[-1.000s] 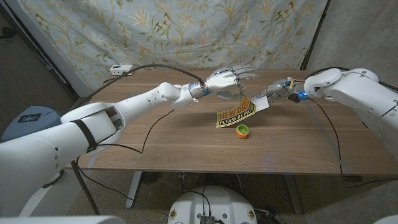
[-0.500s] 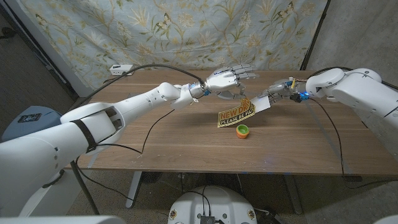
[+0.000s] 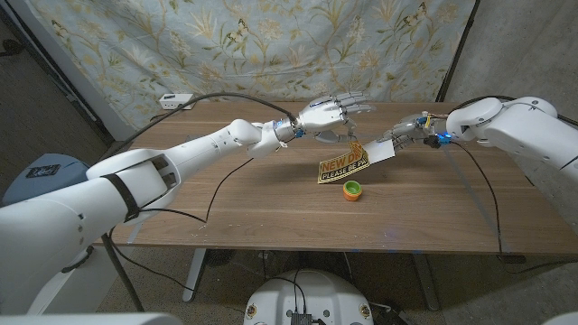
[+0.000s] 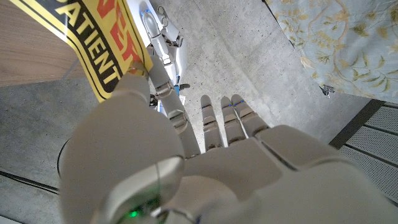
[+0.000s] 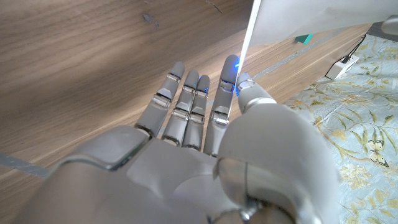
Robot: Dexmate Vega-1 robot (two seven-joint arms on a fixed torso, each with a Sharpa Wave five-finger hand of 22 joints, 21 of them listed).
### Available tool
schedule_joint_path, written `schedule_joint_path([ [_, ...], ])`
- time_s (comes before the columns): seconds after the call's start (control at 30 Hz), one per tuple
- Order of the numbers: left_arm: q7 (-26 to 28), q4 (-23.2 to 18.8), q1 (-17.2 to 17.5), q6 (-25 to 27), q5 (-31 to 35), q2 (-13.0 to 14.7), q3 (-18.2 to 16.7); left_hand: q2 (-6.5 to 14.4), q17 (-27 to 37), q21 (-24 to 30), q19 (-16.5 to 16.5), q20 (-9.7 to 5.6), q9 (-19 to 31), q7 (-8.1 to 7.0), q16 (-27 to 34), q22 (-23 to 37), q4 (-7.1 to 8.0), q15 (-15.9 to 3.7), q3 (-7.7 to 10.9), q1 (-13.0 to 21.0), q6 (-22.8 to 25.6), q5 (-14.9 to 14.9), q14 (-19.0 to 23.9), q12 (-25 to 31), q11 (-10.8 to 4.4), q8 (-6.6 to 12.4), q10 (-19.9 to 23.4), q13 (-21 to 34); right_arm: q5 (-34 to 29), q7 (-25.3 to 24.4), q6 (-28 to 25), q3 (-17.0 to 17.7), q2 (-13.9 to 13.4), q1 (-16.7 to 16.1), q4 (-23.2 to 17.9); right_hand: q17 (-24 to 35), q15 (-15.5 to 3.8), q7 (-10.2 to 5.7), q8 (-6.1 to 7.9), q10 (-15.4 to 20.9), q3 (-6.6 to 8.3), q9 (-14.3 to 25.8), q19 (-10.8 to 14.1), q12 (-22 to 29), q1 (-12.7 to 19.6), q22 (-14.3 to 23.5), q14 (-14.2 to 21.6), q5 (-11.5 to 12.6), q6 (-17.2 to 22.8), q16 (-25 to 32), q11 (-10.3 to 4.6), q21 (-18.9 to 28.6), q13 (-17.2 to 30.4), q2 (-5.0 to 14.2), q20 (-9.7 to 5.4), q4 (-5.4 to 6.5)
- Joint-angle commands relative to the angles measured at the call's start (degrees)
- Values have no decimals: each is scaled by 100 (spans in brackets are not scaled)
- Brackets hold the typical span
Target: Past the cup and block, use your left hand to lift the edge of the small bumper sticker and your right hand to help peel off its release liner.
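Holding the yellow-and-black bumper sticker (image 3: 343, 163) aloft above the wooden counter (image 3: 271, 208), we see our left hand (image 3: 327, 114) pinching its upper edge while our right hand (image 3: 404, 128), pinching the white liner (image 3: 379, 151), has drawn slightly away, suggesting peeling progresses.

Glossy white arm shells, black cables along them, silvery-grey jointed fingers (image 5: 186, 106), blue wrist light.

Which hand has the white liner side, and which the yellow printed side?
The right hand pinches the white liner at the sticker's right end. The left hand holds the yellow printed sticker at its upper edge, above the orange cup.
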Motion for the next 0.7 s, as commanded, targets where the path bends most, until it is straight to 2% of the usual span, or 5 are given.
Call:
schedule_joint_path([
  [0.03, 0, -51, -4, 54, -52, 52, 24, -11, 12, 25, 0, -24, 22, -26, 22, 11, -4, 14, -26, -51, 0, -2, 53, 26, -20, 48, 25, 19, -53, 8, -110, -45, -32, 67, -38, 63, -52, -55, 1, 240, -64, -6, 62, 102, 54, 31, 142, -23, -19, 98, -121, 36, 66, 38, -44, -8],
  [0.23, 0, -97, -20, 71, -92, 93, 43, -11, 12, 25, -1, -27, 16, -37, 23, 11, -4, 14, -27, -53, 1, -2, 59, 30, -16, 49, 38, 20, -65, 13, -134, -32, -72, 72, -59, 126, -162, -47, 0, 492, -121, -30, 111, 226, 78, 36, 308, -27, -27, 215, -206, 53, 136, 59, -85, -5],
  [0.37, 0, -142, -29, 51, -122, 134, 63, -11, 12, 25, -2, -27, 15, -35, 24, 11, -4, 13, -27, -55, 7, -2, 63, 30, -33, 54, 39, 20, -77, 26, -150, -25, -95, 93, -61, 170, -276, -47, 9, 627, -168, -39, 133, 300, 87, 39, 403, -30, -21, 286, -335, 60, 189, 65, -143, -1],
  [0.6, 0, -196, -27, 31, -135, 189, 58, -14, 11, 25, -2, -25, 11, -36, 23, 11, -5, 13, -29, -56, 7, -1, 68, 32, -36, 56, 50, 20, -109, 74, -198, -38, -118, 152, -54, 198, -281, -45, 11, 597, -195, -38, 133, 302, 108, 41, 392, -29, -34, 306, -326, 60, 222, 63, -167, -9],
  [0.7, 0, -214, -18, 9, -135, 210, 36, -12, 11, 25, -2, -27, 12, -38, 25, 11, -5, 10, -28, -55, 4, -1, 74, 32, -42, 58, 51, 20, -122, 86, -221, -37, -136, 169, -59, 209, -324, -45, 14, 693, -208, -37, 127, 350, 114, 42, 469, -25, -41, 342, -386, 57, 247, 73, -170, -5],
])
